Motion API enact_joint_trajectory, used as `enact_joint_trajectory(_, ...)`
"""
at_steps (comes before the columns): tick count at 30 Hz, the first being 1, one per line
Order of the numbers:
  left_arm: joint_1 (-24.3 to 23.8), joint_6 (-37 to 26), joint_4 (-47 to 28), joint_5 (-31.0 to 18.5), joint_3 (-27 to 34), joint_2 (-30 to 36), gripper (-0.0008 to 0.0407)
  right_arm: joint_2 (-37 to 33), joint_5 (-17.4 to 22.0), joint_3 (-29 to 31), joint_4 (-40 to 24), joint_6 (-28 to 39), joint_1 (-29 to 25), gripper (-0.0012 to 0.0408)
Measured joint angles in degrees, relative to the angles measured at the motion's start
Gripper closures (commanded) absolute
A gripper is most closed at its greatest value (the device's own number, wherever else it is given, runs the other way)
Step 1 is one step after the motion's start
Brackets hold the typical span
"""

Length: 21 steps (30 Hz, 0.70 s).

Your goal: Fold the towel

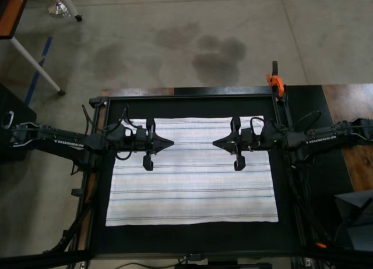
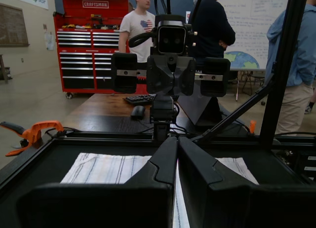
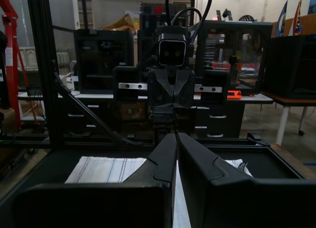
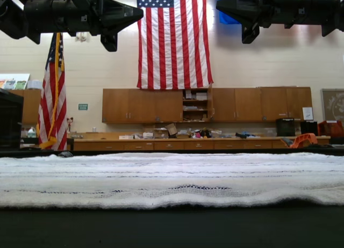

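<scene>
The towel [image 1: 192,187], white with fine dark stripes, lies flat and spread out on the black work surface [image 1: 291,211]. It also shows in the left wrist view [image 2: 103,169], the right wrist view [image 3: 106,170] and the exterior view [image 4: 172,178]. My left gripper [image 1: 172,143] hovers over the towel's far half on the top view's left, shut and holding nothing. My right gripper [image 1: 214,143] faces it tip to tip from the right, also shut and holding nothing. In the exterior view both the left gripper [image 4: 141,13] and the right gripper [image 4: 217,5] hang well above the cloth.
A black frame [image 1: 186,97] rims the work surface, with an orange clamp [image 1: 275,81] at its far right corner in the top view. Wooden tabletop [image 1: 349,106] lies to the right. Several people [image 2: 138,25] stand by a red tool chest [image 2: 89,45] behind.
</scene>
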Motion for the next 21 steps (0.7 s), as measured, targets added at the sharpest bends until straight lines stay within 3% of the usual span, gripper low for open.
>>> enact_joint_trajectory(18, 0.0, 0.0, 0.9, 0.0, 0.0, 0.0, 0.0399, 0.0, 0.0, 0.0, 0.0, 0.0, 0.0, 0.0395)
enact_joint_trajectory(21, 0.3, 0.0, -1.5, -2.5, 0.0, 0.0, 0.0399, 0.0, 0.0, 0.0, 0.0, 0.0, 0.0, 0.0395)
